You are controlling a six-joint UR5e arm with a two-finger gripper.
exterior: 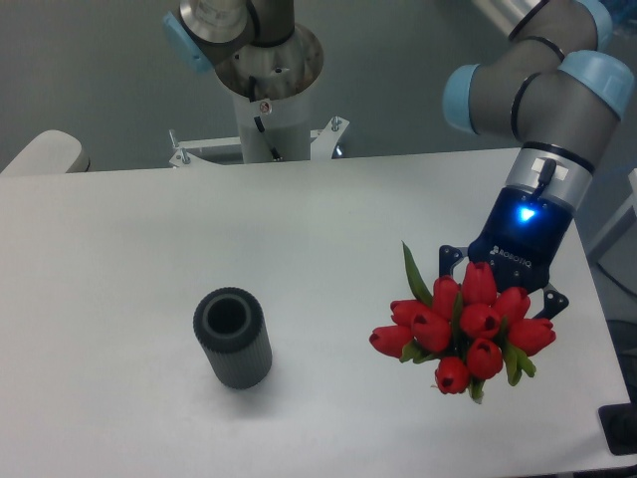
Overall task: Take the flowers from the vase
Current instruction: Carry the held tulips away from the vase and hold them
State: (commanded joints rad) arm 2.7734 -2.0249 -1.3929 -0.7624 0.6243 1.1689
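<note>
The flowers [465, 329], a tight bunch of red tulip buds with green leaves, hang in the air over the table's right side. My gripper [498, 284] is shut on their stems from behind; its fingertips are hidden by the buds. The vase [232, 338], dark grey and ribbed, stands upright and empty on the left-centre of the table, well apart from the bunch.
The white table [299, 229] ends close to the right of the bunch and at the front edge below it. The robot base [267, 90] stands at the back centre. A pale rounded object [42, 154] sits at the far left edge.
</note>
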